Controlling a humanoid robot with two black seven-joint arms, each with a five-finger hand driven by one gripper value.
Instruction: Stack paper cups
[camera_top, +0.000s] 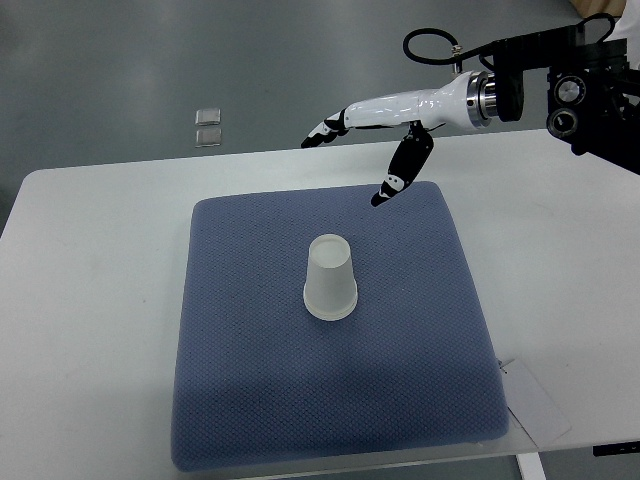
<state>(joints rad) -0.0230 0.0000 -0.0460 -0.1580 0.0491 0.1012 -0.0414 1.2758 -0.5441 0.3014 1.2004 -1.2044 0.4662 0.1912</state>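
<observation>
I see a white paper cup (330, 278) standing upside down near the middle of the blue quilted pad (250, 400), which lies on the white desk (90, 300). My right robot hand (385, 135) hangs in the air beyond the pad's far edge, well apart from the cup, its fingers spread and holding nothing, with the thumb (405, 170) pointing down toward the pad's far right corner. Past the desk, on the grey floor (120, 60) off the pad's far left corner, I can make out two small clear squares (208, 126), and a white sheet (535, 400) pokes out from under the pad's near right corner.
</observation>
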